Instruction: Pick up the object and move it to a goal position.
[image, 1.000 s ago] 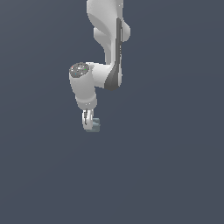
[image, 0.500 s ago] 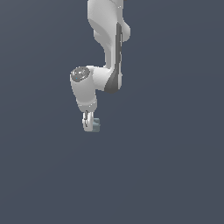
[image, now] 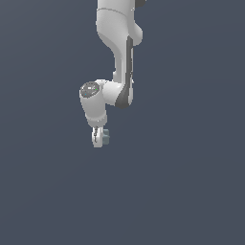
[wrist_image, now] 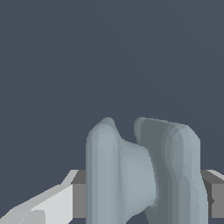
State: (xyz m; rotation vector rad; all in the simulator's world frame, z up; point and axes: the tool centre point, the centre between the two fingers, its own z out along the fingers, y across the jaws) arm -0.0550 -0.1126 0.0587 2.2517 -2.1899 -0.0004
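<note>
The object (wrist_image: 144,175) is a dull grey-blue lump with ridged, stepped sides, and it fills the space between my fingers in the wrist view. In the exterior view it (image: 105,136) shows as a small grey-blue block at the fingertips. My gripper (image: 100,139) is open around it and hangs below the white arm, above the plain dark ground. A white finger (wrist_image: 48,203) shows on each side of the object in the wrist view. No goal marker is in view.
The white arm (image: 117,52) comes down from the top of the exterior view. Around it there is only a flat dark grey-blue ground (image: 191,182).
The arm has swung a little, carrying the gripper slightly toward the exterior view's right and a bit lower. The gripper has come down around the object, which has not moved.
</note>
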